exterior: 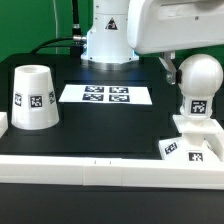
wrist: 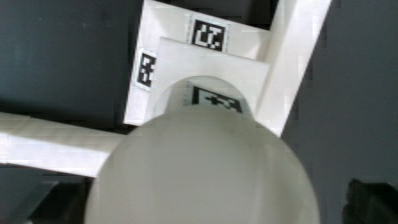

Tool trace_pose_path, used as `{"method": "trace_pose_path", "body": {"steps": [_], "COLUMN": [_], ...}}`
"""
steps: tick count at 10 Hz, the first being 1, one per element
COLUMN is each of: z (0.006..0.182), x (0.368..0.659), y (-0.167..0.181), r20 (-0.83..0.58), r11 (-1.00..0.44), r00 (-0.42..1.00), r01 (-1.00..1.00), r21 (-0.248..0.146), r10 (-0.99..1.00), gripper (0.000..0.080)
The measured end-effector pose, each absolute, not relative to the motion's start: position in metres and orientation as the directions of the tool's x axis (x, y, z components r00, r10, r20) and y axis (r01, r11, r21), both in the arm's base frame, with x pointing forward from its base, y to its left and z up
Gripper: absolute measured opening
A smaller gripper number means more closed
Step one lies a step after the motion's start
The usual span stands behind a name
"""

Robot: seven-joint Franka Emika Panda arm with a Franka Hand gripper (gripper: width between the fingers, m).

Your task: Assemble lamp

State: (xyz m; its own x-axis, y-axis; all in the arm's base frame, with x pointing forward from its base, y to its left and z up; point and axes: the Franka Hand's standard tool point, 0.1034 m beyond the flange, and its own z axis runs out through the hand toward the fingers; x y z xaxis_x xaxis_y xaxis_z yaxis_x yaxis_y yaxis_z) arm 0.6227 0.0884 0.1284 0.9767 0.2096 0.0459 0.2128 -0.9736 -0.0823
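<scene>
The rounded white bulb (exterior: 200, 84) stands upright on the flat square base (exterior: 193, 146) at the exterior view's right, both with square tags. My gripper (exterior: 186, 66) hangs over the bulb's top, with one dark finger (exterior: 170, 66) beside it. In the wrist view the bulb (wrist: 205, 160) fills the space between my dark fingertips (wrist: 64, 203), and a thin gap shows on one side, so the gripper (wrist: 217, 206) is open around it. The base (wrist: 199, 42) lies beyond the bulb. The tapered shade (exterior: 34, 97) stands mouth down at the exterior view's left, apart from the gripper.
The marker board (exterior: 105, 95) lies flat at the table's middle, in front of the robot's white body (exterior: 107, 35). A low white wall (exterior: 100, 166) runs along the front edge and up the right side, close by the base; it also shows in the wrist view (wrist: 50, 140).
</scene>
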Motion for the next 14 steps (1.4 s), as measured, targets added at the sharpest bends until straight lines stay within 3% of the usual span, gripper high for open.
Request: {"method": "trace_pose_path", "body": {"steps": [3,4,9,14], "z": [0.1251,0.1244,0.1244,0.1253], "x": [0.6226,0.6222,0.6222,0.6248], "y": [0.0843,0.0851,0.0851,0.0842], "r20": [0.045,0.047,0.045,0.009], "r11": [-0.975,-0.974,-0.979,-0.938], "r00": [0.978,0.977,0.982,0.942], "r01": [0.209,0.210,0.186,-0.333], "r21": [-0.082,-0.081,-0.083,-0.102], "r10": [0.206,0.207,0.183,-0.335], "gripper": [0.0699,0.0578,0.0576,0.0576]}}
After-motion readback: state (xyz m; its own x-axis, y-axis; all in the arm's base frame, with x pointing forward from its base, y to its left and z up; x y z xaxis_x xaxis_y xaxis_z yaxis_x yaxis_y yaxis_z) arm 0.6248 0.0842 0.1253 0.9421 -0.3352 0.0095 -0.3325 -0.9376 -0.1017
